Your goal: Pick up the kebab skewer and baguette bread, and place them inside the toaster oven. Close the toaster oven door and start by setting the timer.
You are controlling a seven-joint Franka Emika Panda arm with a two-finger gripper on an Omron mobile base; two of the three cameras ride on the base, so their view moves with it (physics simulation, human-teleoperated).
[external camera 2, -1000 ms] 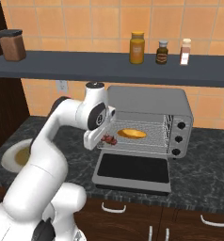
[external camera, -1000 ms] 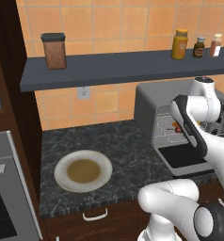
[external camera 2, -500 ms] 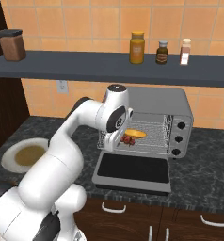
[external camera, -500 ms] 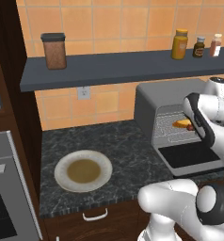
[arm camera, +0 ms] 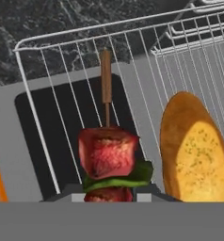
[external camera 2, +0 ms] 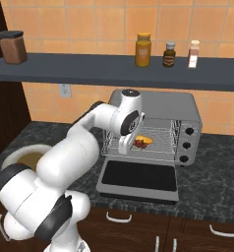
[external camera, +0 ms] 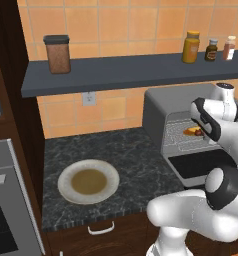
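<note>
Thin bright metal wire rack [arm camera: 62,56], wooden-tipped kebab skewer [arm camera: 107,141], matt grey toaster oven [external camera 2: 158,106], speckled stone-look counter [external camera: 136,160].

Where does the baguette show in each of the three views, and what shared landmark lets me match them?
Left base view: baguette, right of centre, on the rack inside the toaster oven, partly behind the arm.
Right base view: baguette, centre, on the rack beside the skewer.
Hand view: baguette, right side, next to the skewer.
Shared landmark: the wire rack.
</note>
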